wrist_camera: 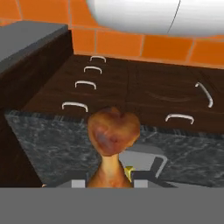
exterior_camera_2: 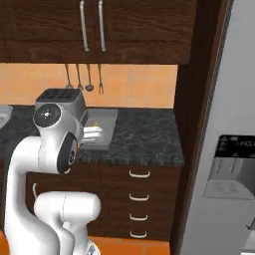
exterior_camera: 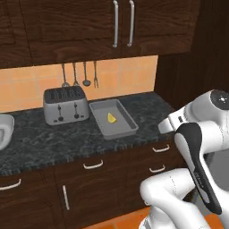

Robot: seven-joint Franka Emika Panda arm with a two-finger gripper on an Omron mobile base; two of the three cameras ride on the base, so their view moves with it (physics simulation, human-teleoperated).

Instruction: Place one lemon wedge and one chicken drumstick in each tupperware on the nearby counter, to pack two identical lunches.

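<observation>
Left base view: the tray (exterior_camera: 130, 126), the rectangular tupperware, sits on the counter (exterior_camera: 53, 145) just right of the toaster (exterior_camera: 64, 104). One yellow wedge (exterior_camera: 111, 118) lies inside it, near the middle. At the far left edge a pale curved rim (exterior_camera: 4, 129) shows, likely the second tupperware, cut off by the frame. The arm (exterior_camera: 197, 156) folds up at the lower right, in front of the drawers (exterior_camera: 94, 188).

Right base view: the same tray (exterior_camera_2: 102, 130) lies beyond the arm's elbow (exterior_camera_2: 55, 137), beside the toaster (exterior_camera_2: 60, 102). A speck of yellow shows inside it, just beyond the claw, too small to name for sure. The fridge (exterior_camera_2: 224, 149) stands at the right.

Hand view: a drumstick (wrist_camera: 113, 142) rises straight up from the claw (wrist_camera: 109, 183). The claw is clamped on the thick meaty part, and the knobbed bone end points away from the hand. The fingertips are mostly hidden by the meat and the bottom of the frame. Past the meat lie speckled counter (wrist_camera: 52, 144) and part of the tray (wrist_camera: 146, 157), with a bit of yellow wedge (wrist_camera: 128, 171) just beside the shank.

I judge the drumstick light and fairly stiff, but lumpy and probably slick. Held by the end, it may swing or slip if moved sharply. It should be lowered into the tray beside the wedge.
</observation>
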